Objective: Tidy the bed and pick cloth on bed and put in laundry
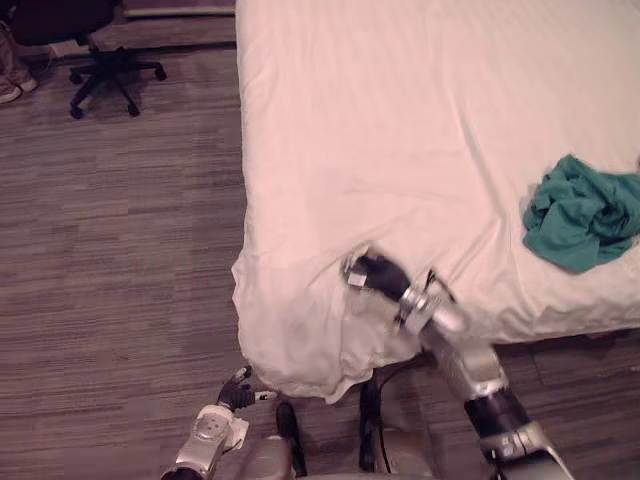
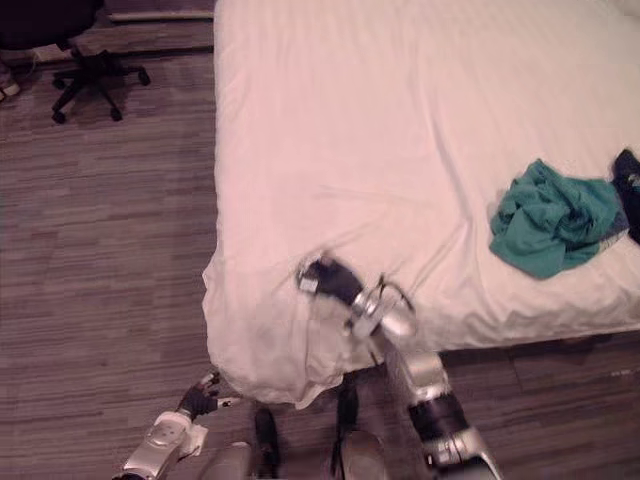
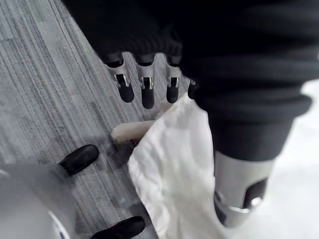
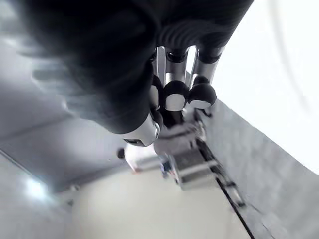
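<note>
Above the near corner of the bed (image 1: 380, 90), the right hand (image 1: 375, 274) has fingers curled round nothing, the green cloth (image 1: 580, 215) well apart to its right, the left hand (image 1: 238, 394) open below; sweeping across might rumple the sheet (image 1: 300, 340).

Right hand (image 1: 372, 276) curled, left hand (image 1: 238, 394) relaxed

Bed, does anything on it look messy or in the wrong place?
Yes. A teal cloth lies crumpled on the right side of the bed, with a dark item just beside it. The sheet at the near left corner is rumpled and hangs loose over the edge.
</note>
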Available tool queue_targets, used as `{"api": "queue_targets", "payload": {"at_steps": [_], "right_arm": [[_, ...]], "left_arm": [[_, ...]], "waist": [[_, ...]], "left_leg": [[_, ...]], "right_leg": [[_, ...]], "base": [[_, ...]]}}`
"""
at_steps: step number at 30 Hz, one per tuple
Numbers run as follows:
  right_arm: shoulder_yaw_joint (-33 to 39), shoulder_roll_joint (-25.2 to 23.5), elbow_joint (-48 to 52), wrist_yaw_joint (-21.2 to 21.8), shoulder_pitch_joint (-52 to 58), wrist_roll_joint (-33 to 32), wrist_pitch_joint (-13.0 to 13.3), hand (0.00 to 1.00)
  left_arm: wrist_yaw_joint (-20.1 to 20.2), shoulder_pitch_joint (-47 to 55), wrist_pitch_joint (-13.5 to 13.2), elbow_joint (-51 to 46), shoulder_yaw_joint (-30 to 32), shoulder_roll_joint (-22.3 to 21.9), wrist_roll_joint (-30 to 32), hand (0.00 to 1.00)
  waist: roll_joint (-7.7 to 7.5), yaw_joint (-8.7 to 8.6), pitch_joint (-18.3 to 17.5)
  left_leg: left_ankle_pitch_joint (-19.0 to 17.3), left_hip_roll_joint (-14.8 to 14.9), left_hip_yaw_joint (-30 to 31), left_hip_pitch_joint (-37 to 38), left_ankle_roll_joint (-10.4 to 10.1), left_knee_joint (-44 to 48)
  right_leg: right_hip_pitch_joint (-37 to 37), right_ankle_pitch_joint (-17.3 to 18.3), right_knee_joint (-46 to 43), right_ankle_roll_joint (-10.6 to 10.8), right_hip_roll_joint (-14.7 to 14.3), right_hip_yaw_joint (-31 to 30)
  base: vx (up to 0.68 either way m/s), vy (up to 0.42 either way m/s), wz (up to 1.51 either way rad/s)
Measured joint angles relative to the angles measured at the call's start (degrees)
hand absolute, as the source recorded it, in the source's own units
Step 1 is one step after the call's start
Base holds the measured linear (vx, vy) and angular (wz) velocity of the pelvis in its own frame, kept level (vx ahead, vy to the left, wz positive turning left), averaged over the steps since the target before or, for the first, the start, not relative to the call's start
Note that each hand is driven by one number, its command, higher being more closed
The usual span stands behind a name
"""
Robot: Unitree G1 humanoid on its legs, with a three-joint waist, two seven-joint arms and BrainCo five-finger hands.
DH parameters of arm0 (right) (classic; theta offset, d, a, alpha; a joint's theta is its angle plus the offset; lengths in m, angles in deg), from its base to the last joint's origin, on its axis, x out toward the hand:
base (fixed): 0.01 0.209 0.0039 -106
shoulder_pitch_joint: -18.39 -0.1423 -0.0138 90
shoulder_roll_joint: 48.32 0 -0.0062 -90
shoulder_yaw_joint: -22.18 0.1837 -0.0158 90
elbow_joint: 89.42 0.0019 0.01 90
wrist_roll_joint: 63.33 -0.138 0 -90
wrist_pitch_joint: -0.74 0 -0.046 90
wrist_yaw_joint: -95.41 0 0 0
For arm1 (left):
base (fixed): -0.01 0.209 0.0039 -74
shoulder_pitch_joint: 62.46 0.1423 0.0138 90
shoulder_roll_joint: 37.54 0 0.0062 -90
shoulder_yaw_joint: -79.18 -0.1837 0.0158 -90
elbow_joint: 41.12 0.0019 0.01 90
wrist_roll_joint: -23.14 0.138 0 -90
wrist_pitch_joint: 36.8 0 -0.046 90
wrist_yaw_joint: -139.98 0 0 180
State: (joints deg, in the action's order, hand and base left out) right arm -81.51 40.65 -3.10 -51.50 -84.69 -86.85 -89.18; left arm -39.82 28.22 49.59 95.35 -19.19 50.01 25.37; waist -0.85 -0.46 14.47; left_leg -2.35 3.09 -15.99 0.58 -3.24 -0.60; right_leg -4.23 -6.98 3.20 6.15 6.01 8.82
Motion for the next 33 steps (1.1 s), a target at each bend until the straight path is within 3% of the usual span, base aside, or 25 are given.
{"api": "queue_targets", "payload": {"at_steps": [3,4,8,10,12,16,19,20,23,25,27,29,33], "right_arm": [[7.6,-0.7,-4.1,-5.7,-9.1,-3.7,2.4,1.0],[11.3,0.1,-6.8,-8.4,-14.0,-4.1,3.4,1.0],[13.5,5.7,-16.0,-13.8,-17.7,-4.7,4.0,1.0],[13.8,6.6,-20.5,-16.8,-15.0,-4.7,3.9,1.0],[14.5,6.4,-19.5,-17.3,-11.5,-5.7,5.6,1.0],[20.4,3.5,-19.6,-19.4,-3.2,-6.5,9.1,1.0],[27.1,-0.2,-25.0,-23.3,6.0,-8.3,9.0,1.0],[27.9,-0.9,-26.7,-24.1,7.7,-8.5,8.7,0.0],[29.7,-4.5,-31.2,-26.5,18.3,-8.4,8.4,0.0],[29.2,-7.5,-31.5,-27.0,23.9,-8.4,8.4,0.0],[29.2,-9.8,-32.8,-27.2,25.8,-8.4,8.6,0.0],[29.2,-12.2,-35.7,-27.2,25.9,-7.9,8.6,0.0],[29.3,-12.7,-41.1,-26.4,23.6,-5.2,8.6,0.0]], "left_arm": [[0.0,-2.1,-0.3,0.4,0.0,-0.9,-0.1,0.0],[-0.1,-3.7,-1.2,0.3,-0.1,-1.5,-0.1,0.0],[-0.2,-4.5,-2.4,0.4,-0.6,-1.6,-0.4,0.0],[-0.2,-3.8,-2.7,0.6,-0.6,-1.5,-1.3,0.0],[-0.2,-3.3,-3.2,0.6,-0.6,-1.5,-1.4,0.0],[0.0,-3.1,-4.1,-0.6,0.3,-1.6,-1.3,0.0],[0.0,-2.1,-4.5,-2.5,3.7,-2.4,-1.2,0.0],[0.0,-2.1,-4.5,-2.6,4.3,-2.7,-1.2,0.0],[-0.1,-2.0,-4.1,-2.4,5.3,-3.9,-0.7,0.0],[0.0,-2.1,-2.9,-1.9,6.8,-4.8,-1.5,0.0],[0.1,-2.1,-2.1,-1.1,8.5,-5.5,-3.9,0.0],[0.1,-1.7,-1.1,0.5,9.9,-5.8,-7.1,0.0],[-0.1,0.2,-0.7,3.7,13.7,-7.1,-11.7,0.0]], "waist": [[1.9,-0.09,3.8],[3.48,-0.24,6.7],[6.99,-0.4,10.5],[7.37,-0.36,10.8],[7.44,-0.84,10.9],[7.33,-2.31,10.8],[6.6,-2.62,10.3],[6.46,-2.63,10.3],[5.96,-3.76,10.0],[4.85,-5.31,9.5],[3.52,-5.78,8.8],[1.98,-5.73,7.8],[2.11,-5.08,6.8]], "left_leg": [[-1.3,-0.1,-1.1,-3.9,0.8,5.0],[-1.9,-0.2,-1.6,-6.2,1.4,7.6],[-2.6,-1.0,-2.7,-10.7,2.0,9.7],[-2.6,-0.8,-3.7,-10.9,2.0,9.6],[-2.7,-0.7,-4.0,-10.5,2.0,9.6],[-3.6,0.0,-3.9,-8.0,1.4,9.7],[-4.6,0.5,-4.4,-6.1,0.8,9.6],[-4.7,0.6,-4.8,-6.0,0.7,9.5],[-4.8,0.9,-6.6,-4.5,0.5,8.0],[-5.2,1.4,-8.4,-2.8,0.0,7.2],[-5.8,2.0,-9.7,-1.6,-0.5,7.4],[-6.7,2.9,-10.9,-1.1,-1.1,8.1],[-6.5,3.9,-11.7,0.0,-1.6,7.4]], "right_leg": [[-4.0,0.3,-3.9,0.1,0.9,-1.4],[-6.3,0.5,-6.1,0.2,1.4,-2.0],[-11.6,0.4,-7.7,0.1,2.2,-4.1],[-12.4,0.3,-7.7,0.0,2.0,-4.9],[-12.1,0.3,-7.6,0.0,1.7,-5.2],[-9.2,0.5,-7.0,0.7,1.1,-5.1],[-7.6,1.5,-7.0,0.7,0.4,-5.7],[-7.6,1.6,-7.0,0.7,0.3,-6.0],[-7.7,2.1,-7.3,0.8,0.0,-6.7],[-7.8,2.9,-8.4,0.4,-0.7,-8.2],[-8.2,4.4,-10.4,0.0,-1.4,-9.3],[-9.1,6.5,-13.2,-1.1,-2.2,-9.8],[-8.3,6.2,-12.0,-1.1,-3.5,-10.0]], "base": [[-0.14,0.037,-0.14],[-0.14,0.028,-0.08],[-0.14,0.043,-0.15],[0.01,0.003,-0.2],[0.05,-0.008,-0.16],[0.07,-0.001,-0.01],[0.07,0.0,-0.08],[0.08,-0.013,-0.22],[0.09,-0.009,-0.28],[0.08,-0.003,-0.4],[0.05,-0.025,-0.36],[0.05,-0.057,-0.26],[0.08,-0.054,-0.11]]}}
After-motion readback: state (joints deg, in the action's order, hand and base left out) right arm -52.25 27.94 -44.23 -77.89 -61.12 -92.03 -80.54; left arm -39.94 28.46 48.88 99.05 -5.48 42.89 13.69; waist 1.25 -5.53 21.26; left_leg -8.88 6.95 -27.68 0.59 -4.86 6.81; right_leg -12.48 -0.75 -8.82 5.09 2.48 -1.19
